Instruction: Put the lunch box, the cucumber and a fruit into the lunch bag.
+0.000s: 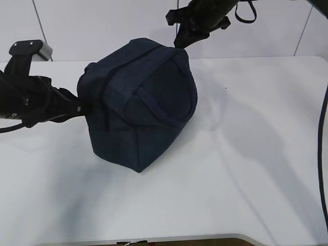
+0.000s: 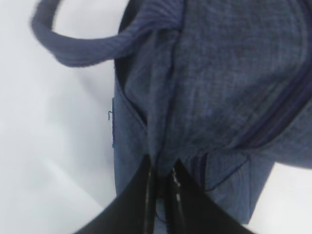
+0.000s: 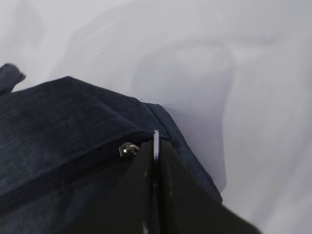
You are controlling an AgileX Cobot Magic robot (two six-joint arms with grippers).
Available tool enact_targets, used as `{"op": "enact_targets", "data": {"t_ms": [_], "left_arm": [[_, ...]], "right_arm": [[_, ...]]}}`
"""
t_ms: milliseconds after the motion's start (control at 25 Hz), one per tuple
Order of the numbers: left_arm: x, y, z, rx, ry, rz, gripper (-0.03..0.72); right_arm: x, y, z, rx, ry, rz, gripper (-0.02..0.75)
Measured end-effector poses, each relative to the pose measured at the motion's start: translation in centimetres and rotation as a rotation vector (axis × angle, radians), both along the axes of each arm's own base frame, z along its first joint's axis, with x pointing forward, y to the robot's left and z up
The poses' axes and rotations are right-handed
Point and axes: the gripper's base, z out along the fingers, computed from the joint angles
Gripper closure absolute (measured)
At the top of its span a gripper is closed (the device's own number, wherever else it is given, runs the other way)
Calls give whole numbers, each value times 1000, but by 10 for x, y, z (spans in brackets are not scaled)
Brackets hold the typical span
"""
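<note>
The dark navy lunch bag point(image 1: 141, 102) lies tilted on the white table point(image 1: 246, 154). My left gripper point(image 1: 82, 108) is at the bag's left end. In the left wrist view it point(image 2: 163, 168) is shut on a fold of the bag's fabric point(image 2: 161, 141). My right gripper point(image 1: 179, 43) is at the bag's top right corner. In the right wrist view it point(image 3: 156, 142) is shut on the thin silver ring pull point(image 3: 156, 137), beside the zipper slider point(image 3: 127, 149). The zipper line looks closed where it shows. The lunch box, cucumber and fruit are out of view.
A loop handle point(image 2: 73, 53) stands off the bag near my left gripper, and another lies flat on the bag's side point(image 1: 154, 110). The table's front edge point(image 1: 154, 240) runs along the bottom. A tiled wall point(image 1: 102, 25) stands behind the table.
</note>
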Motion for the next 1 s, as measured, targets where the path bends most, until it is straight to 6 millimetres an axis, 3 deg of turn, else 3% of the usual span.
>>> {"op": "enact_targets", "data": {"t_ms": [120, 240, 480, 760, 1000], "left_arm": [[6, 6, 4, 4, -16, 39, 697], [11, 7, 8, 13, -36, 54, 698], [13, 8, 11, 26, -55, 61, 698], [14, 8, 11, 28, -56, 64, 698], [14, 8, 10, 29, -55, 65, 698]], "right_arm": [[-10, -3, 11, -4, 6, 3, 733], [-24, -7, 9, -32, 57, 28, 733], [-71, -16, -14, -83, 195, 106, 733], [-139, -16, 5, -82, 226, 203, 733], [-171, 1, 19, -32, 226, 272, 733]]}}
